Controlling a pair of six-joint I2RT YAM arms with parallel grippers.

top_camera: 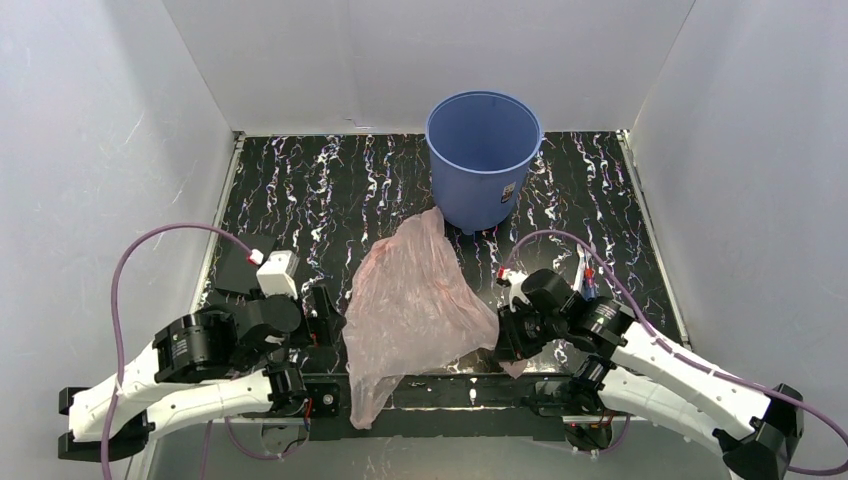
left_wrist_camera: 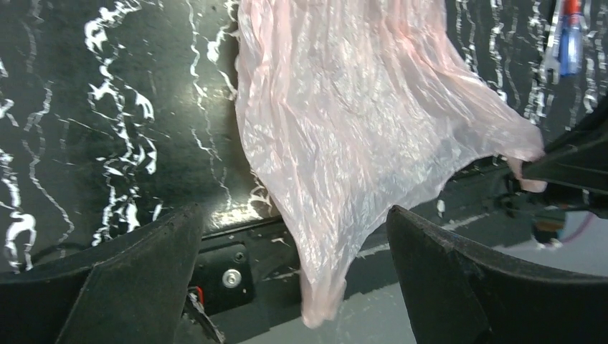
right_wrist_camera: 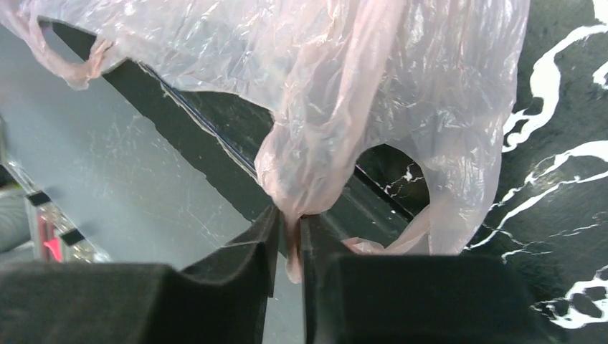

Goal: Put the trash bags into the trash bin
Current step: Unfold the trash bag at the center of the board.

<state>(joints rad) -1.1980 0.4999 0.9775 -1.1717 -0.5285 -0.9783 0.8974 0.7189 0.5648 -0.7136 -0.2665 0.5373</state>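
Right gripper (right_wrist_camera: 289,215) pinches a twisted corner of the trash bag (top_camera: 415,300) between nearly closed fingers; the left gripper (left_wrist_camera: 294,211) stands wide apart, holding nothing. I judge this the pickup step — the bag lies spread on the table (top_camera: 300,190), not yet in the trash bin (top_camera: 480,190). Its long axis runs from the near edge, where a tail hangs over, away toward the bin, narrow far tip pointing at the bin's base. Next calls for lifting the film — bunched, clear of the rim.
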